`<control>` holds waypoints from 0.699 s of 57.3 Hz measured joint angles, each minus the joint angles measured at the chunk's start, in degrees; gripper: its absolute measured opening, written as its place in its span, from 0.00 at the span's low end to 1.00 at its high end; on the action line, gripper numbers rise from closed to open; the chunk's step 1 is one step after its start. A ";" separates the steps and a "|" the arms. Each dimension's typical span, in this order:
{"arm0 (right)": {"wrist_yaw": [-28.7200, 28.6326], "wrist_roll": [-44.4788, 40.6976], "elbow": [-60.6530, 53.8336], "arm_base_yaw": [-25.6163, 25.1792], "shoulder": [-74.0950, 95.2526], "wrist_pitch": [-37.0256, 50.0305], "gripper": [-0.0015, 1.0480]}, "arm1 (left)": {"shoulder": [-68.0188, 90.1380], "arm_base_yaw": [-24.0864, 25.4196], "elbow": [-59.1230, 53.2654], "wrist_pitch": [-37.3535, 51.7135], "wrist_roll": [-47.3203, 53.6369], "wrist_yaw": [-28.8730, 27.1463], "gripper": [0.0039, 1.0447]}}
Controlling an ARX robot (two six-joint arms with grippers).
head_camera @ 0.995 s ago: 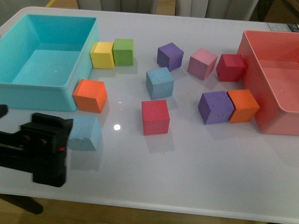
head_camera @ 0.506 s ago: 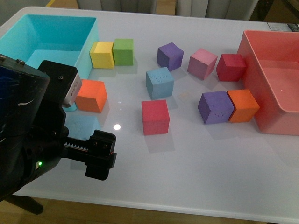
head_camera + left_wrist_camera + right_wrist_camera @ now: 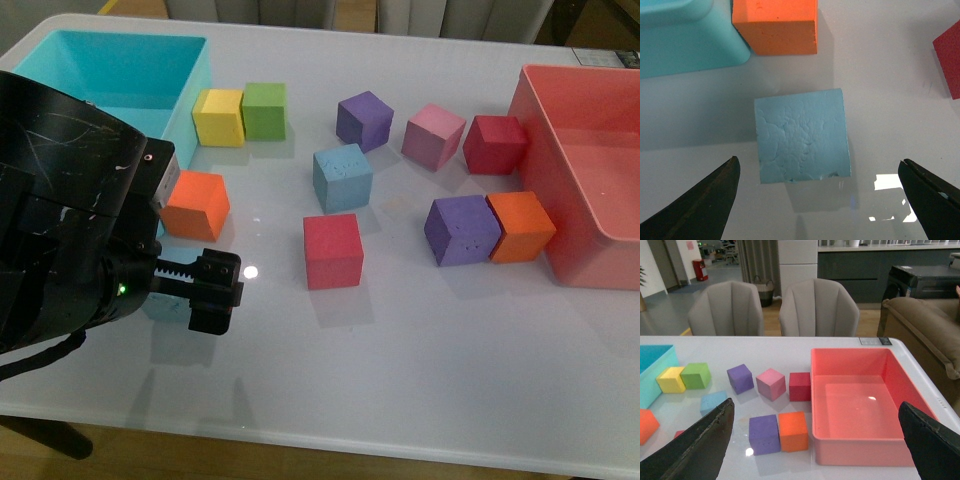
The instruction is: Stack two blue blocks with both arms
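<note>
The left arm (image 3: 70, 230) holds its jaws spread wide either side of a blue block (image 3: 802, 135) on the desk (image 3: 890, 100), apparently lined up to close on it. The right arm (image 3: 697, 447) has its jaws open and empty, well back from the second blue block (image 3: 714, 402), likely awaiting its turn.

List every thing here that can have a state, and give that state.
left gripper: open, over the near blue block, not touching it.
right gripper: open, holding nothing.
near blue block: flat on the table, not gripped.
far blue block: on the table, nothing stacked on it.
teal bin: empty where visible.
pink bin: empty.
</note>
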 joint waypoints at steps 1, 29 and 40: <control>0.00 0.00 0.00 0.00 0.00 0.00 0.91 | 0.39 0.11 0.42 -0.04 0.09 0.17 0.92; 0.00 0.00 0.00 0.00 0.00 0.00 0.91 | 6.32 2.03 5.35 -0.92 1.92 0.87 0.92; 0.00 0.00 0.00 0.00 0.00 0.00 0.91 | 8.39 3.02 6.62 -0.92 2.67 0.85 0.92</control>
